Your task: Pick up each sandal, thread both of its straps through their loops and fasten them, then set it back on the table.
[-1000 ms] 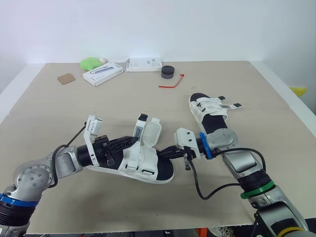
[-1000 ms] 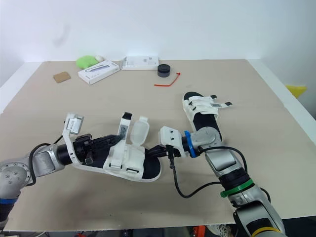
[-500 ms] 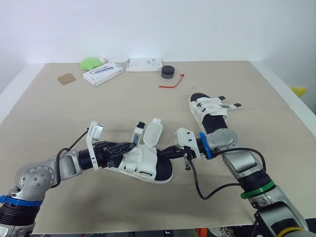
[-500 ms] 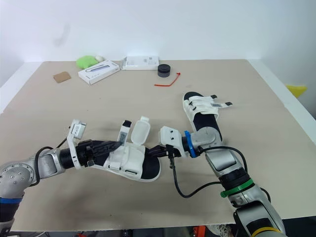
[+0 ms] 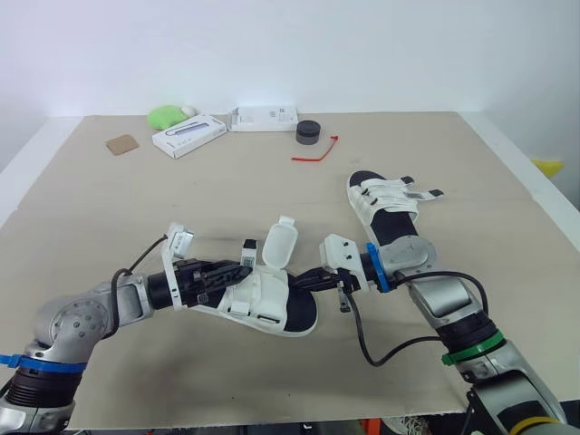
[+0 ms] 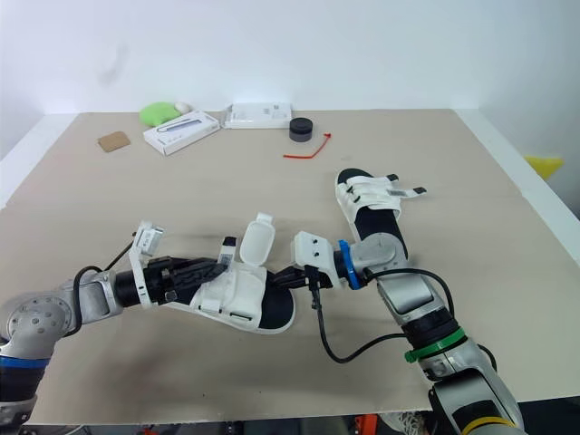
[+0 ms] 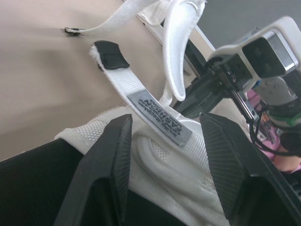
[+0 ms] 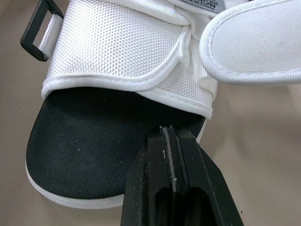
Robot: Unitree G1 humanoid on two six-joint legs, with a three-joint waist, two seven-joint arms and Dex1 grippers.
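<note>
far sandal point(image 5: 385, 198) seemed fastened; near sandal point(image 5: 272, 306) wasn't (half left). my left gripper point(image 5: 234, 272) straddled its strap point(image 7: 160, 110), spread; right gripper point(image 8: 171, 134) closed.

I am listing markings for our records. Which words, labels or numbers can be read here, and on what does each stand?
"FASHION", seemingly, upside down: grey label on a strap of the near sandal; its other line is blurred.
"CHINA", cut by the picture's edge: cut-off label on that sandal's upper.
White box and second box, far behind: print too small to read.
</note>
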